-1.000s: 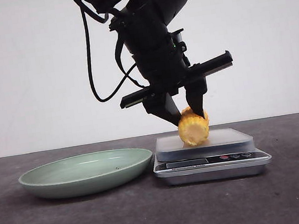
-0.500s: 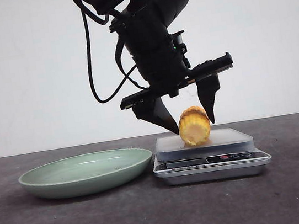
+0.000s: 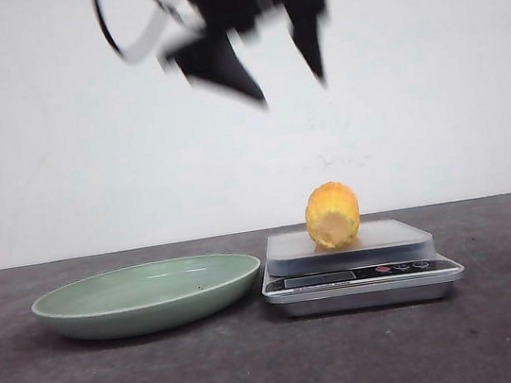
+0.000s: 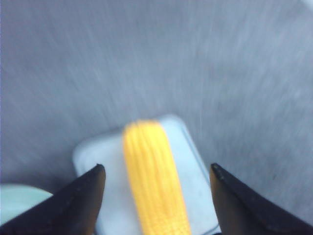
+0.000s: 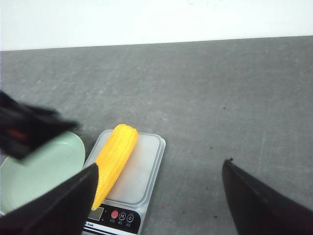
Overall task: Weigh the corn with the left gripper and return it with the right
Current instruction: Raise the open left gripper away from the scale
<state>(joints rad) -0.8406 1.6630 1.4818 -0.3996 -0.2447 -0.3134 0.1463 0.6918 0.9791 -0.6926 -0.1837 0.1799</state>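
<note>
On my front view the scale [image 3: 360, 274] sits nearest on the desk [image 3: 280, 369], the corn [image 3: 332, 215] lying alone on its platform, beside the green dish [image 3: 146, 295]. High above, my left end effector [image 3: 282, 73] hangs blurred, fingers spread wide, wrist cut off. My right end effector [image 5: 159, 196] shows only in its wrist view, fingers wide apart, revealing the corn's full length.

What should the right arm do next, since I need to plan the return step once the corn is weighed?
Probably bring the right gripper down over the corn, jaws open. The corn lies alone on the kitchen scale, the left gripper is open and high above it, and the green dish beside the scale holds nothing.
</note>
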